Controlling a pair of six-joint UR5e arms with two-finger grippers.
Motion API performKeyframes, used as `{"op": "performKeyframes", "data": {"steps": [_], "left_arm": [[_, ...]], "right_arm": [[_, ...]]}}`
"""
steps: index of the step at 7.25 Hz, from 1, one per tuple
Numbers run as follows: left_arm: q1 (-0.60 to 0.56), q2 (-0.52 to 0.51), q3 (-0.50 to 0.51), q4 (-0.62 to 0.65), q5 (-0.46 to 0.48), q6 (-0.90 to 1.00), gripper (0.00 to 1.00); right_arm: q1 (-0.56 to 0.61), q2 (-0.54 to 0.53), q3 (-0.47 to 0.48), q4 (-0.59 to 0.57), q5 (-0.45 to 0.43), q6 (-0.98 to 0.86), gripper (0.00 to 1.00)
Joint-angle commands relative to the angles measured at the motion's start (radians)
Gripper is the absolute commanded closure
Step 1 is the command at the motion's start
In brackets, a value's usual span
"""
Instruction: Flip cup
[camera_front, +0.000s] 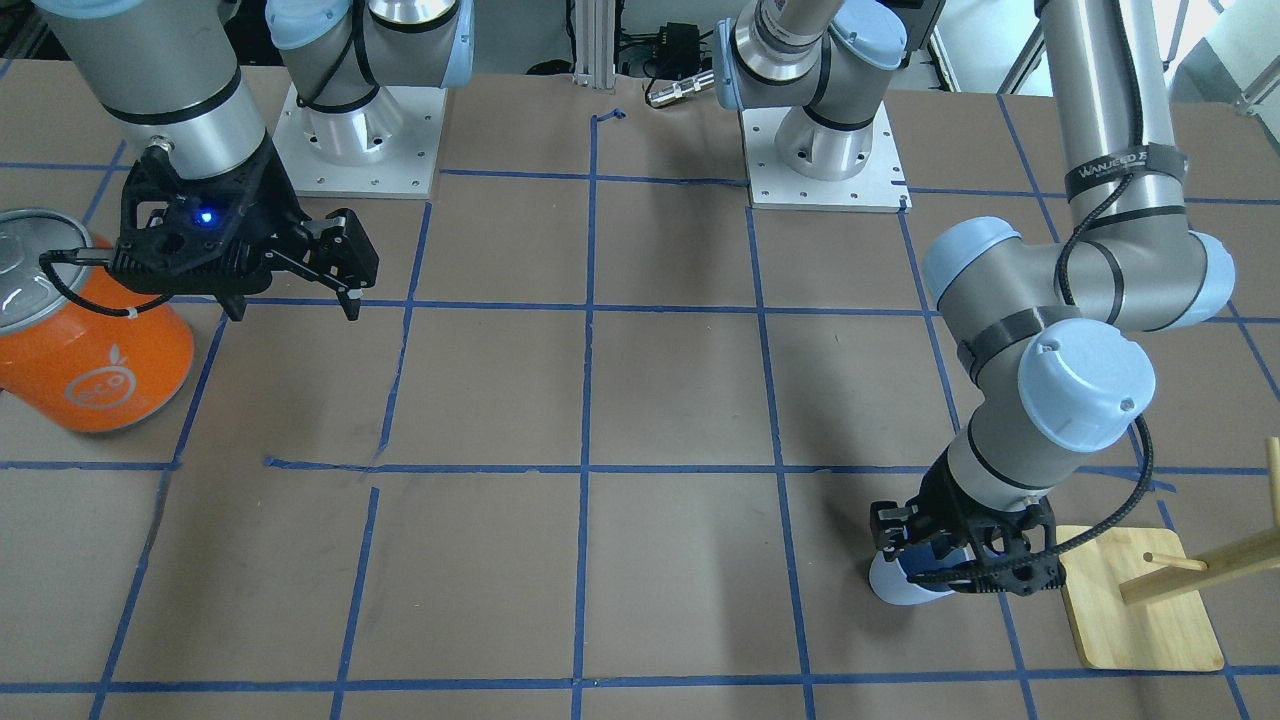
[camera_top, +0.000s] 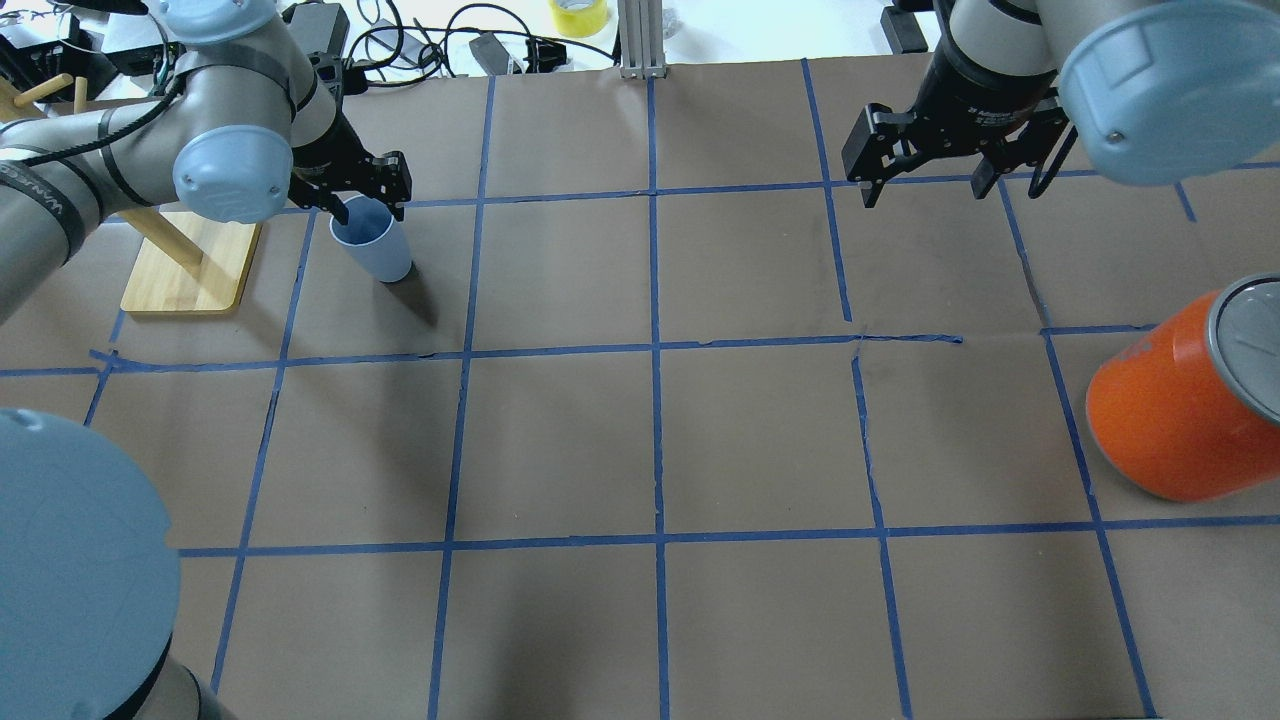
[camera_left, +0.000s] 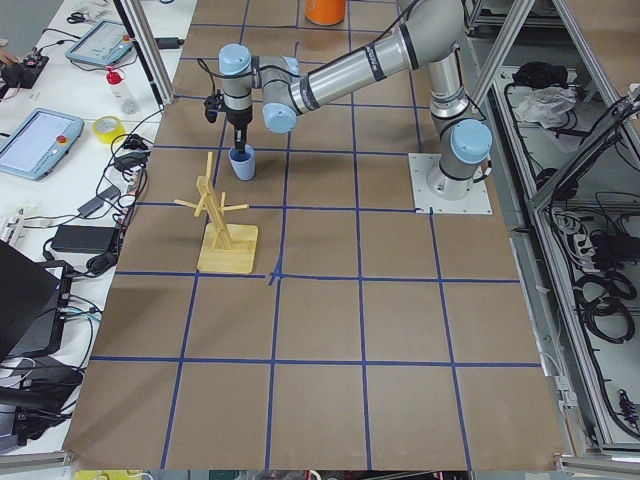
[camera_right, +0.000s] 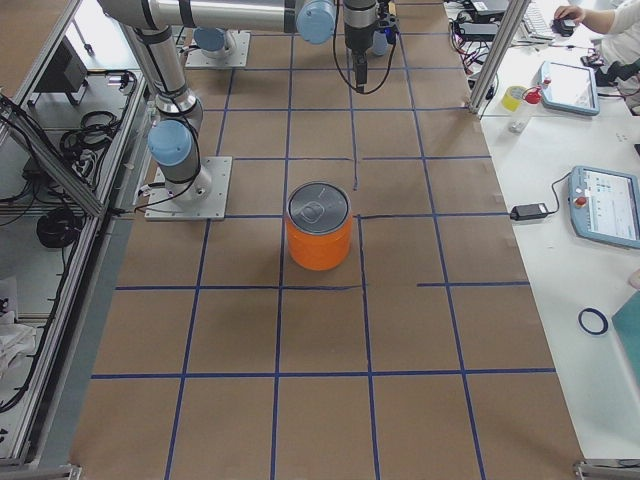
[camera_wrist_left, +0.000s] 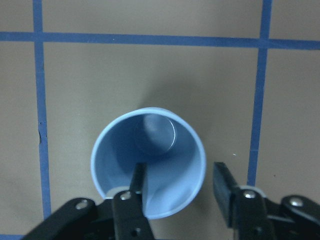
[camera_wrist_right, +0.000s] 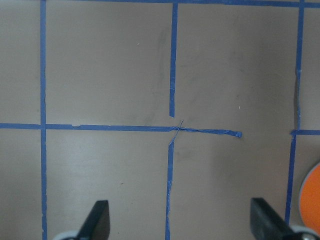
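Note:
The pale blue cup (camera_top: 375, 245) stands upright, mouth up, on the brown table; it also shows in the front view (camera_front: 900, 590), the left side view (camera_left: 242, 163) and the left wrist view (camera_wrist_left: 150, 150). My left gripper (camera_top: 368, 205) is over its rim. In the left wrist view (camera_wrist_left: 181, 175) one finger (camera_wrist_left: 140, 185) is inside the cup and the other finger (camera_wrist_left: 225, 187) is outside, with the cup wall between them and a small gap showing. My right gripper (camera_top: 925, 195) is open and empty, held above bare table far from the cup.
A large orange can (camera_top: 1170, 410) with a silver top stands on the robot's right side, near the right gripper (camera_front: 295, 312). A wooden peg rack on a board (camera_top: 190, 265) stands just beside the cup on the robot's left. Blue tape lines grid the table.

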Motion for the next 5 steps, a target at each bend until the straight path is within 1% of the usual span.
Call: {"op": "performKeyframes", "data": {"steps": [1, 2, 3, 4, 5], "left_arm": [[-0.036, 0.095, 0.045, -0.149, -0.002, -0.010, 0.00], [-0.057, 0.158, 0.095, -0.308, 0.004, -0.024, 0.00], [-0.079, 0.222, 0.160, -0.454, 0.001, -0.142, 0.00], [-0.096, 0.270, 0.174, -0.495, 0.007, -0.144, 0.00], [-0.131, 0.322, 0.148, -0.504, 0.018, -0.144, 0.02]], "right_arm": [[0.000, 0.000, 0.001, 0.000, -0.001, -0.001, 0.00], [0.000, 0.000, 0.001, 0.001, -0.001, -0.001, 0.00], [0.002, 0.000, 0.001, 0.000, -0.018, -0.010, 0.00], [0.000, 0.000, 0.001, 0.001, -0.050, -0.012, 0.00], [0.000, 0.000, 0.001, 0.001, -0.053, -0.012, 0.00]]}}
